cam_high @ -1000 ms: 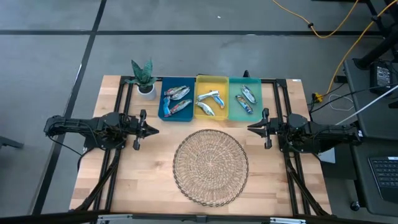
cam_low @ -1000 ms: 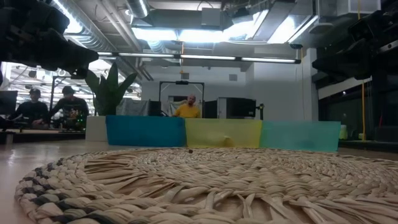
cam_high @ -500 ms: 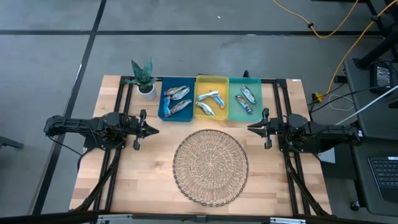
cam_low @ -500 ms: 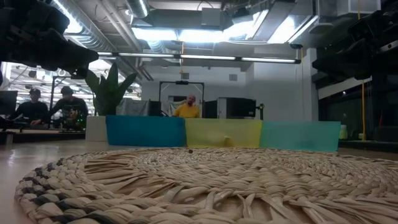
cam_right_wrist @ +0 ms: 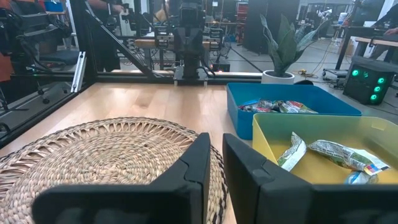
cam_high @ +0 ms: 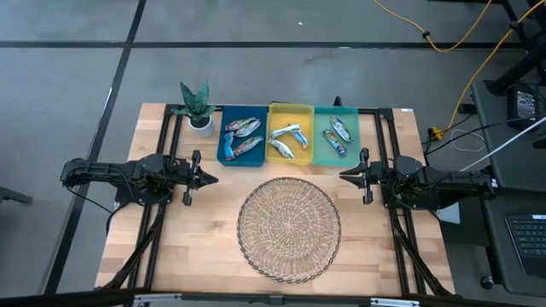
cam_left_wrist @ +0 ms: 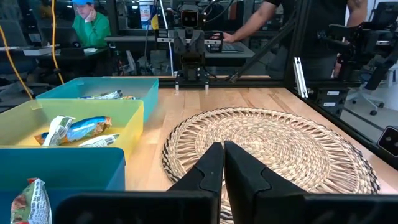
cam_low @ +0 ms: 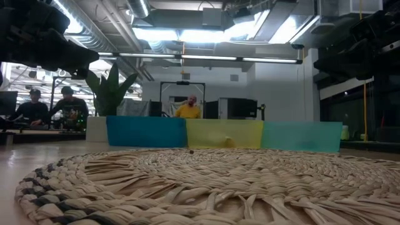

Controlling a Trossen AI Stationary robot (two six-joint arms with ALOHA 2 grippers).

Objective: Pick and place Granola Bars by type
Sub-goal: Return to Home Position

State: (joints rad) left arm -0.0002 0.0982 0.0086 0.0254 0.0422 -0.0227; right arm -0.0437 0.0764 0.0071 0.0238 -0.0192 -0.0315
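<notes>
Granola bars (cam_high: 243, 129) in three trays (cam_high: 291, 106), left jaws closed and right jaws slightly open, both empty, flanking wicker mat (cam_high: 288, 228).

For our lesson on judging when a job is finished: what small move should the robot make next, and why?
Probably none beyond holding still. The woven mat carries no bars; the granola bars lie in the blue tray, yellow tray and green tray, and the left gripper, shut, and right gripper, slightly open, sit at the mat's sides.
</notes>
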